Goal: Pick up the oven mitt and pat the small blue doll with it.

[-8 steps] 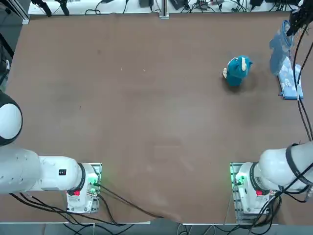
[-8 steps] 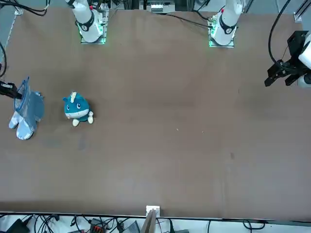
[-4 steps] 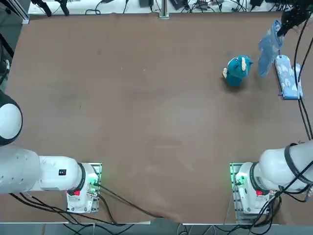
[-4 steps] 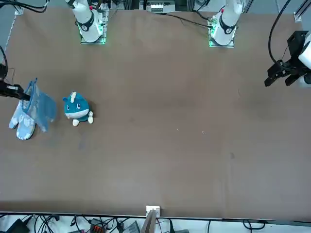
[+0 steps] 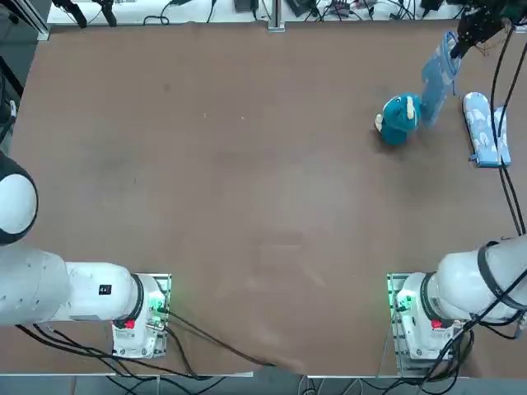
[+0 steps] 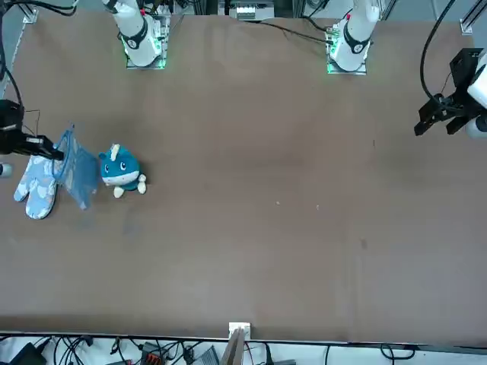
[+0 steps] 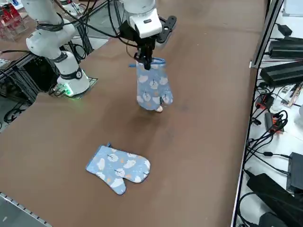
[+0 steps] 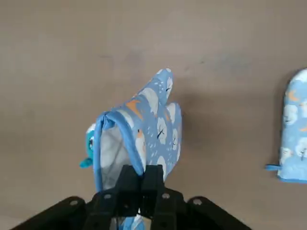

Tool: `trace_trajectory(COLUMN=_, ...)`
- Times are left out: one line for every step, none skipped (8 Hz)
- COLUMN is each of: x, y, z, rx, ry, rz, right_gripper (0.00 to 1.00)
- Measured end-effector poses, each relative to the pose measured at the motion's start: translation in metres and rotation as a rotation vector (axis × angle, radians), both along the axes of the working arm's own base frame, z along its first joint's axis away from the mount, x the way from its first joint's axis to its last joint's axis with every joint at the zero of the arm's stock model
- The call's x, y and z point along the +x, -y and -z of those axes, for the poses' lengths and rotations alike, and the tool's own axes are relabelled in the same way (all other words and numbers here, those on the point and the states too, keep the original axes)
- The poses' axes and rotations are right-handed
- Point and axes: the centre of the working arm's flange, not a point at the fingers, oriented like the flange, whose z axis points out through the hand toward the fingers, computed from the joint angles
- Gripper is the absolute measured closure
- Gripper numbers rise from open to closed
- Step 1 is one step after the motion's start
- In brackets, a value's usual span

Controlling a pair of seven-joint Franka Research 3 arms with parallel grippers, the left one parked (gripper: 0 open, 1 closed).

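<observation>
Your right hand (image 8: 141, 184) is pinching the cuff edge of the oven mitt (image 7: 152, 90), which is hanging limp above the tabletop (image 5: 247, 164) with its free end dangling just beside the small blue doll (image 5: 400, 118) (a second mitt (image 5: 484, 127) is lying flat a little farther out; leave it alone). Since you are holding soft fabric by one edge, bring the padded end over the doll's top, then lower gently so it is only tapping and not tipping or pushing the doll.
</observation>
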Motion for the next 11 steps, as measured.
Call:
trace_trajectory(x=0.001, y=-0.005, z=0.001, rx=0.021, ry=-0.007, rz=0.021, right_gripper=0.97)
trace_trajectory(x=0.002, y=-0.011, z=0.002, rx=0.046, ry=-0.013, rz=0.045, right_gripper=0.97)
trace_trajectory(x=0.002, y=-0.013, z=0.002, rx=0.058, ry=-0.013, rz=0.053, right_gripper=0.97)
trace_trajectory(x=0.002, y=-0.010, z=0.002, rx=0.058, ry=-0.013, rz=0.058, right_gripper=0.97)
trace_trajectory(x=0.001, y=-0.003, z=0.001, rx=0.053, ry=-0.012, rz=0.069, right_gripper=0.97)
trace_trajectory(x=0.000, y=0.005, z=0.001, rx=0.045, ry=-0.012, rz=0.081, right_gripper=0.97)
trace_trajectory(x=-0.001, y=0.010, z=0.001, rx=0.040, ry=-0.014, rz=0.100, right_gripper=0.97)
trace_trajectory(x=0.000, y=0.012, z=0.000, rx=0.037, ry=-0.017, rz=0.129, right_gripper=0.97)
trace_trajectory(x=0.003, y=0.012, z=-0.005, rx=0.030, ry=-0.012, rz=0.149, right_gripper=0.97)
trace_trajectory(x=0.006, y=0.014, z=-0.008, rx=0.023, ry=-0.007, rz=0.158, right_gripper=0.97)
trace_trajectory(x=0.005, y=0.016, z=-0.005, rx=0.024, ry=-0.025, rz=0.165, right_gripper=0.97)
